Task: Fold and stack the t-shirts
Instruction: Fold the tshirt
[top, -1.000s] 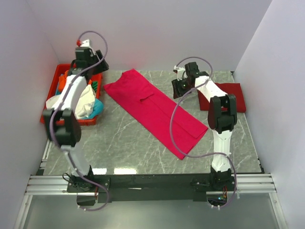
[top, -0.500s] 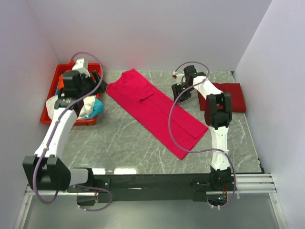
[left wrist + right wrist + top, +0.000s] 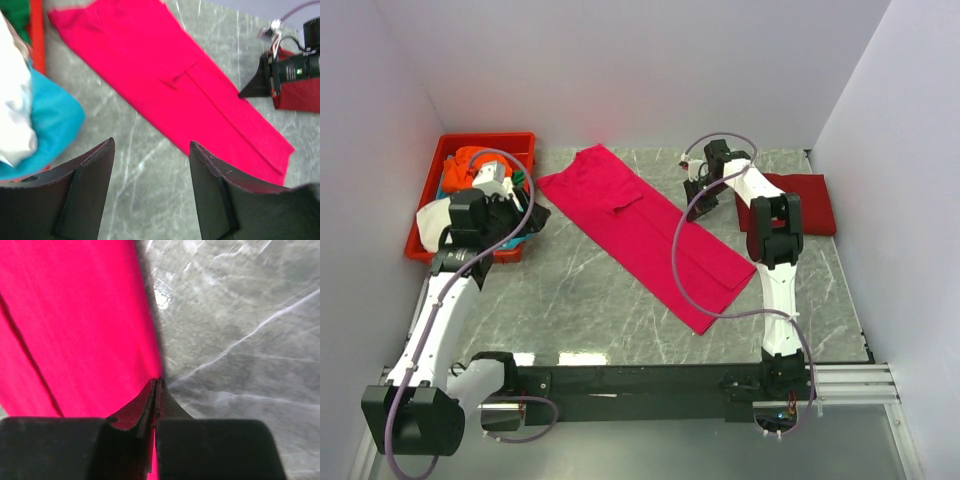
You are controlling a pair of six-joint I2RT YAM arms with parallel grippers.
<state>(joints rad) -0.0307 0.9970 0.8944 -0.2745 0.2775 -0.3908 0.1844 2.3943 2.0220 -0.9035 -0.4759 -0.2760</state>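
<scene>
Across the middle of the top view, can see the pink-red shirt (image 3: 645, 230) lying flat on the table (image 3: 580, 310). Slants from the upper left down to the lower right. Looks folded in along its length into one long strip, but not yet folded short. Needs that next, then a move onto the pile.

Over at the right edge of the top view, can see the dark red shirt (image 3: 810, 200) folded into a small neat square. Counts as done, and looks like the start of the pile.

Up in the upper left corner, can see the red tray (image 3: 485, 138) with more shirts in a heap: an orange shirt (image 3: 470, 160), a white shirt (image 3: 432, 215) and a teal shirt (image 3: 50, 120). Cannot see a fold in any of them. So, by the look of things, only a small part finished and most of the job left to do.

Down at the strip's right-hand long edge, near its middle, can see the right gripper (image 3: 156, 385) squeezed tight together. Seems to pinch the hem of the pink-red shirt right where cloth meets table.

Near the tray, can see the left gripper (image 3: 150, 190) up in the air with its fingers spread wide. Holds nothing.
</scene>
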